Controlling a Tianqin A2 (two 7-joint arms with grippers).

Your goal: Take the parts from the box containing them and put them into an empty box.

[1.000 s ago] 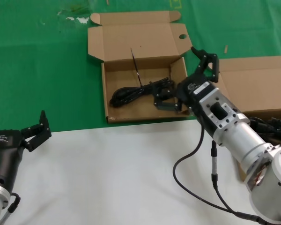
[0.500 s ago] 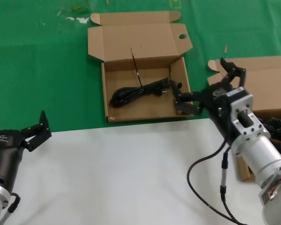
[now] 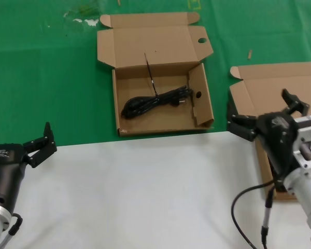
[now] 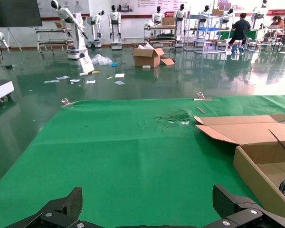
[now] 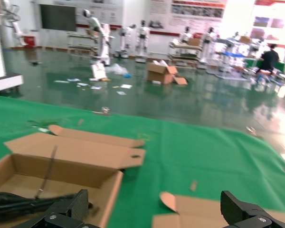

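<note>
The holed box [image 3: 125, 119] lies open at the table's far middle with one black cord bundle [image 3: 155, 101] lying in it. The hole-less box [image 3: 280, 85] stands at the right; its inside is mostly hidden behind my right arm, so I see no cords there. My right gripper [image 3: 268, 114] is open and empty, hovering over that box's far left corner. Its wrist view shows the open gripper [image 5: 156, 209], the holed box [image 5: 76, 156], the cord [image 5: 19, 199] and the hole-less box's lid [image 5: 204, 213]. My left gripper [image 3: 39, 142] is parked open at the near left.
A green mat [image 3: 52, 83] covers the far half of the table and a white sheet [image 3: 135, 192] the near half. A thin black tie [image 3: 150, 72] leans inside the holed box. The left wrist view shows green mat [image 4: 133, 152] and the holed box's edge [image 4: 247, 133].
My right gripper has drawn back from the holed box and swung right to the hole-less box, open. The cord bundle stays lying in the holed box. The left arm has not moved.
</note>
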